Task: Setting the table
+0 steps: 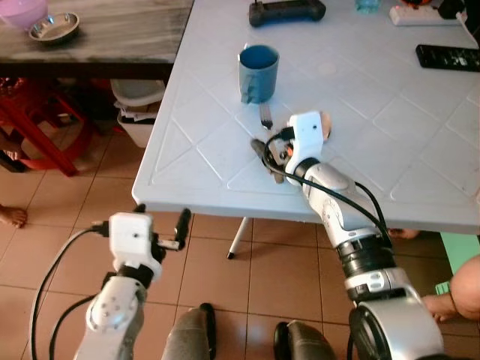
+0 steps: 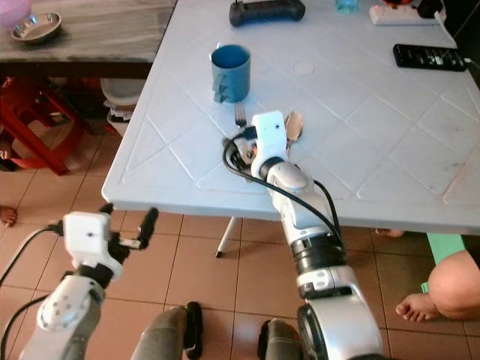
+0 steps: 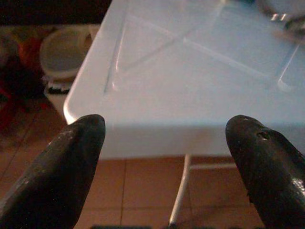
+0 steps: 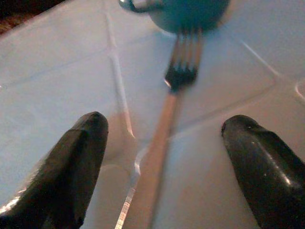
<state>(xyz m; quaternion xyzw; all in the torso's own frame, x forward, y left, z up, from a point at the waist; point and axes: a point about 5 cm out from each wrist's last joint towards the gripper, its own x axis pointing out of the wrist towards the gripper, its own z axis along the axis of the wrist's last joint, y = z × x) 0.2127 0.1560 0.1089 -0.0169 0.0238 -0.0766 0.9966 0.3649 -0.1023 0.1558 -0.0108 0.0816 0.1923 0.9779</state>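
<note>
A: Two black fingers of our right gripper (image 4: 162, 157) are spread wide, one on each side of the fork (image 4: 164, 124). We are not pinching it yet.

B: Where is the fork?

A: It lies flat on the white table (image 1: 375, 127), with its prongs just beside the blue mug (image 1: 259, 73). A spoon (image 2: 293, 126) lies next to it, partly behind our wrist.

B: What could go wrong?

A: We think the fork is thin and flat, so our fingers could slide over it when they close. We could also push it forward into the mug, or grab the spoon too.

B: And our other arm?

A: Our left gripper (image 1: 180, 229) hangs low by the table's edge. Its fingers are spread too, and they hold nothing.

B: What is the table like?

A: It is smooth plastic with raised lines that make diamond shapes. The fork could catch on a line. At the far side we see a black game controller (image 1: 287, 12) and a remote (image 1: 448, 57).

B: And the room?

A: The floor has brown tiles. A wooden table (image 1: 112, 34) with a metal bowl (image 1: 54, 27) stands on our left, with a red stool (image 1: 41, 127) under it. A person's foot (image 2: 420, 306) is near us on the right
</note>
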